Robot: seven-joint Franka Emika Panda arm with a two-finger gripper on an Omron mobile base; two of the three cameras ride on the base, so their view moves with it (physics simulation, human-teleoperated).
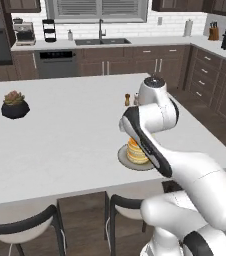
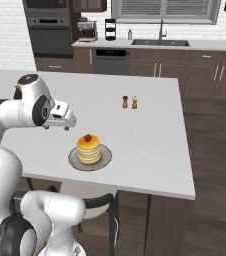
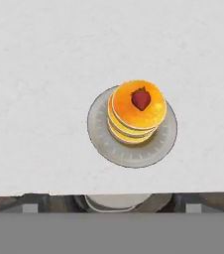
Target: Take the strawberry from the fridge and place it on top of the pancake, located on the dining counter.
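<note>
Strawberry (image 3: 140, 98) sits on top of the pancake stack (image 3: 136, 111) on its plate (image 3: 104, 141) on the tabletop (image 1: 70, 130), pincer (image 2: 71, 122) released and clear; retract straight up, don't clip the stack.

Glossy white robot arm (image 1: 185, 175) made of rounded, bulbous segments, with dark grey bands and caps at its joints.

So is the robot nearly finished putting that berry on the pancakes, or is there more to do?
Looks finished. The strawberry sits on top of the pancake stack, on its plate on the dining counter. The gripper is beside and above the stack, open and carrying nothing. Nothing appears left except pulling the arm away.
</note>
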